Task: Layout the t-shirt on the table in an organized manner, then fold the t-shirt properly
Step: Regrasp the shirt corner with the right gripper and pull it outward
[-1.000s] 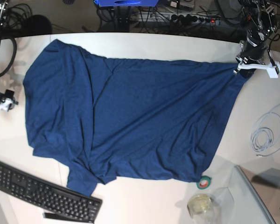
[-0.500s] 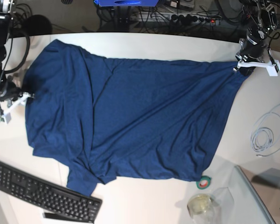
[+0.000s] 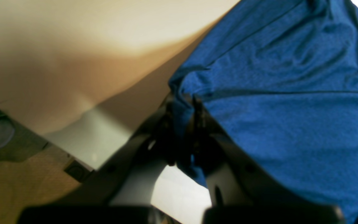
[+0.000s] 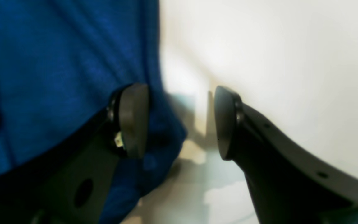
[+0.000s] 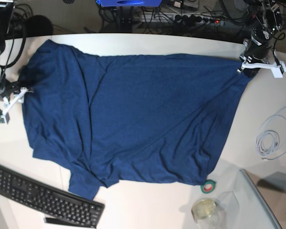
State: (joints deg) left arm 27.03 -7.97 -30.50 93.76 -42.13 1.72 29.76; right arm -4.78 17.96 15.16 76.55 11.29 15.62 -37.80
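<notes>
The dark navy t-shirt (image 5: 133,114) lies spread across the white table (image 5: 148,44), with creases near its lower left. At the far right corner my left gripper (image 5: 245,67) is shut on a bunched tip of the fabric. The left wrist view shows the cloth (image 3: 291,109) pinched between the jaws of that gripper (image 3: 182,124). My right gripper (image 5: 14,93) is at the shirt's left edge. In the right wrist view it (image 4: 182,121) stands open, one pad (image 4: 132,118) over the blue cloth (image 4: 42,62) and the other over bare table (image 4: 275,62).
A black keyboard (image 5: 45,198) lies at the front left. A green tape roll (image 5: 209,187) touches the shirt's lower right hem. Beside it stand a clear cup (image 5: 205,208) and a glass panel (image 5: 257,200). A coiled white cable (image 5: 271,138) lies at the right. Cables hang behind the far edge.
The right gripper has come from off the shirt to its left edge. The shirt's far edge has been drawn straighter and further back, and its upper left corner has shifted left.
</notes>
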